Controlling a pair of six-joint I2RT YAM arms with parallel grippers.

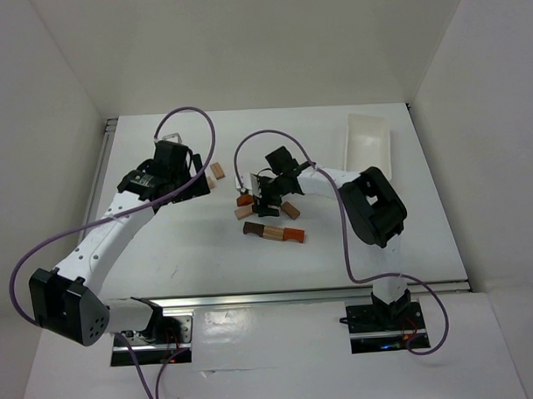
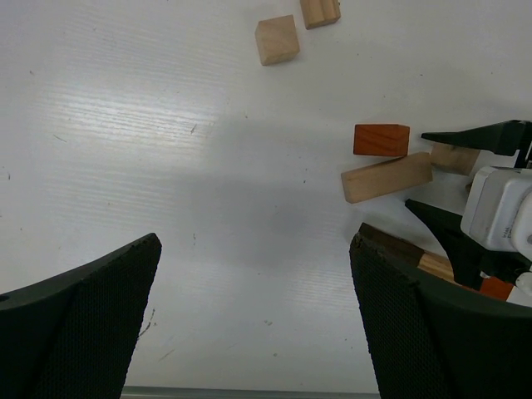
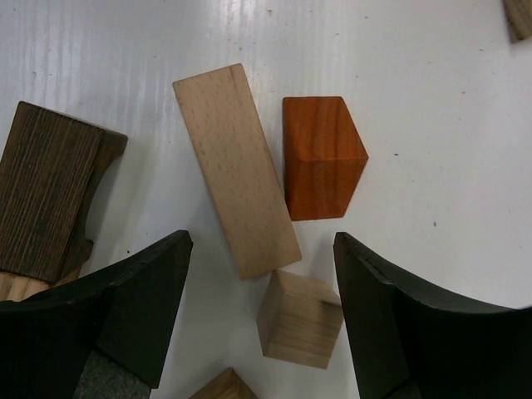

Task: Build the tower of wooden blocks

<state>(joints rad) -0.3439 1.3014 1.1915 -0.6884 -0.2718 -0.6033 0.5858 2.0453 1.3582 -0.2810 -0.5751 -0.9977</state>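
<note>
The wooden pieces lie loose on the white table. In the right wrist view a small tan cube (image 3: 299, 318) sits between my right gripper's (image 3: 262, 241) open fingers, not touched. A tan bar (image 3: 235, 170) and a reddish-orange block (image 3: 320, 156) lie just beyond it, and a dark brown block (image 3: 46, 199) lies to the left. In the top view a row of dark brown, tan and orange pieces (image 1: 272, 232) lies near the right gripper (image 1: 262, 202). My left gripper (image 2: 256, 241) is open and empty over bare table. Its view shows the orange block (image 2: 381, 140) and tan bar (image 2: 386, 177) to its right.
Two tan pieces (image 1: 215, 174) lie beside the left gripper (image 1: 198, 183), and show in its wrist view as a cube (image 2: 277, 39) and a second piece (image 2: 320, 12). A white tray (image 1: 368, 139) stands at the back right. A rail runs along the near table edge.
</note>
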